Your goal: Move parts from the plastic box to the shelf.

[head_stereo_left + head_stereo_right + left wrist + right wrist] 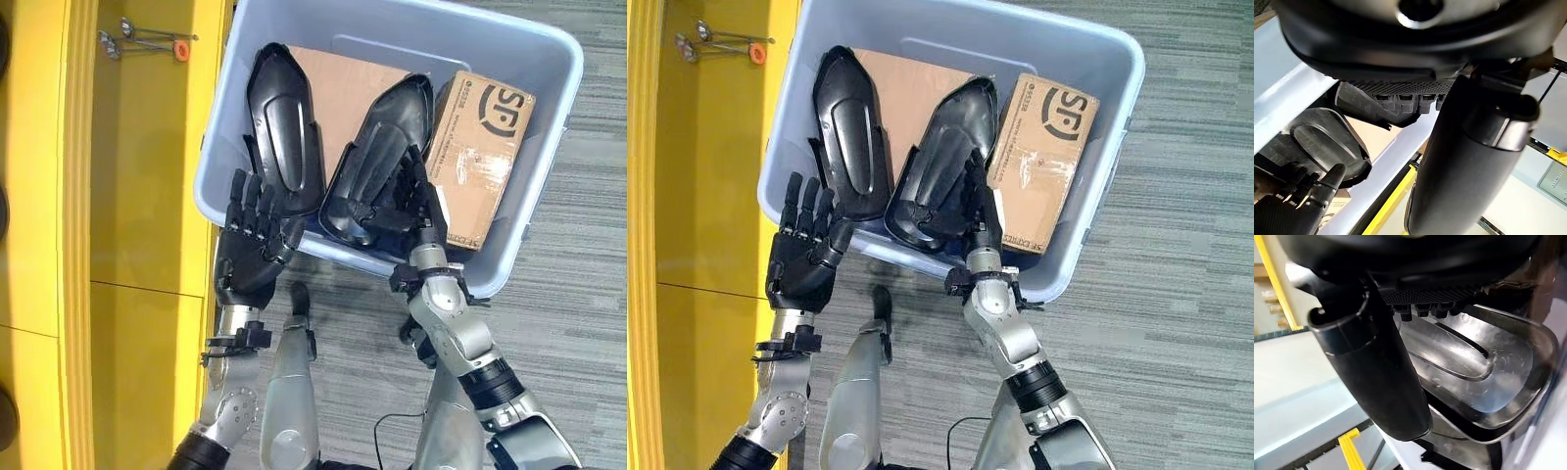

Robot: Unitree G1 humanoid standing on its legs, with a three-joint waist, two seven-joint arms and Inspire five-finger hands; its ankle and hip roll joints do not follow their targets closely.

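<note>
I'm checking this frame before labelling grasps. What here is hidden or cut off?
- Head views: the right hand hides some of the black moulded plastic part.
- Head views: the two black parts cover most of the flat brown cardboard sheet.
- Head views: the pale blue plastic box's floor is covered.
- Left wrist view: the left hand blocks much of the second black part.

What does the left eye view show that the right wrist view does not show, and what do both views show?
Left eye view alone: the cardboard box inside the plastic box, the left black part, the left robot hand with straight fingers at the box's near rim, and the yellow shelf.

Right wrist view alone: the glossy hollow inside of the right black part, seen from very close.

Both: the right robot hand with fingers lying on that same right black part.
</note>
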